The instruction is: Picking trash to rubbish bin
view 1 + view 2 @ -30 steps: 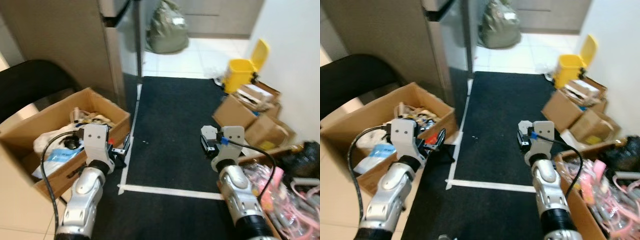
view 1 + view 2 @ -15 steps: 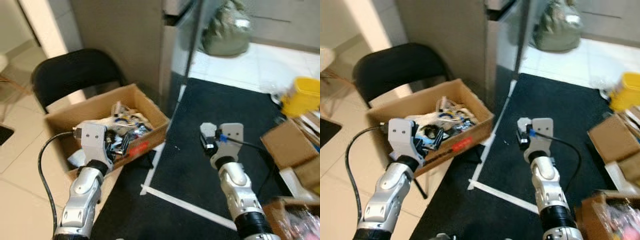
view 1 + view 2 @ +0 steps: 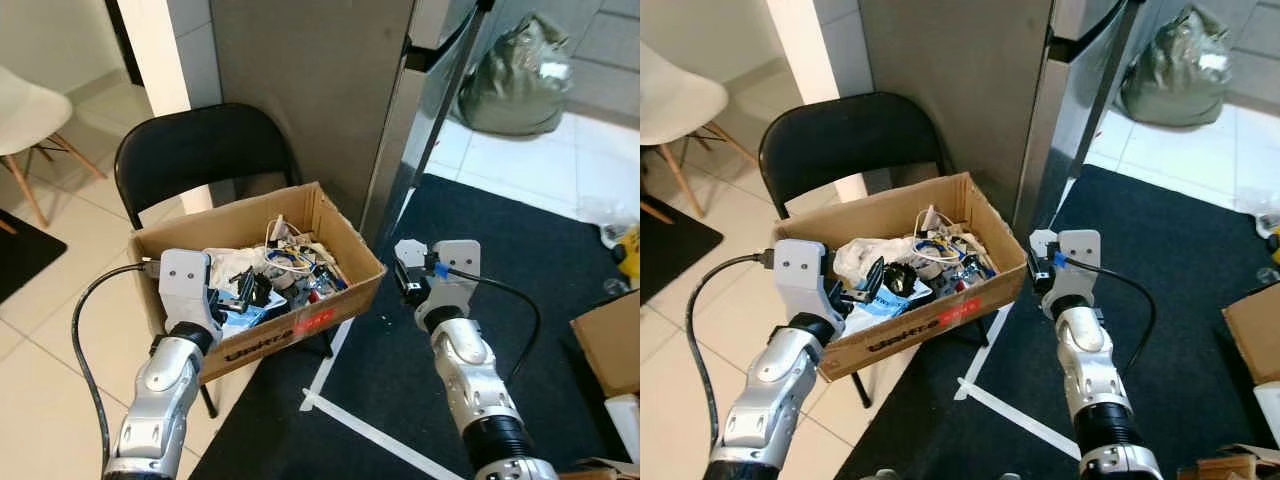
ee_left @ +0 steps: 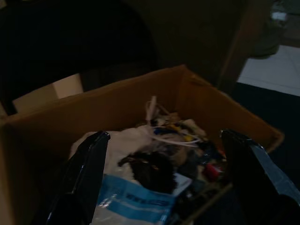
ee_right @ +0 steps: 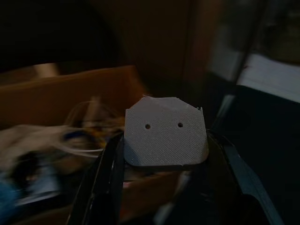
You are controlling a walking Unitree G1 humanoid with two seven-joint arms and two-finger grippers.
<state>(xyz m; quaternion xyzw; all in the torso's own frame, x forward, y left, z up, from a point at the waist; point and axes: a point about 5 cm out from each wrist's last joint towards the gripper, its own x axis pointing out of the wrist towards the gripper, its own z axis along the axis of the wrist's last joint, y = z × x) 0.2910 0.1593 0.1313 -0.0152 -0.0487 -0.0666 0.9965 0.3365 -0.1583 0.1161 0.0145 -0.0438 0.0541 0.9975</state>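
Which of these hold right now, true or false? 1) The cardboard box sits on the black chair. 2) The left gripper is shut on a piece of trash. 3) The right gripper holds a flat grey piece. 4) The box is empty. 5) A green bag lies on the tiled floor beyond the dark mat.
1) True: the cardboard box rests on the black chair.
2) False: the left gripper is open, its fingers spread over the box with nothing between them.
3) True: the right gripper is shut on a flat grey piece.
4) False: the box holds cables, white bags and a blue-and-white packet.
5) True: the green bag lies there, past the dark mat.
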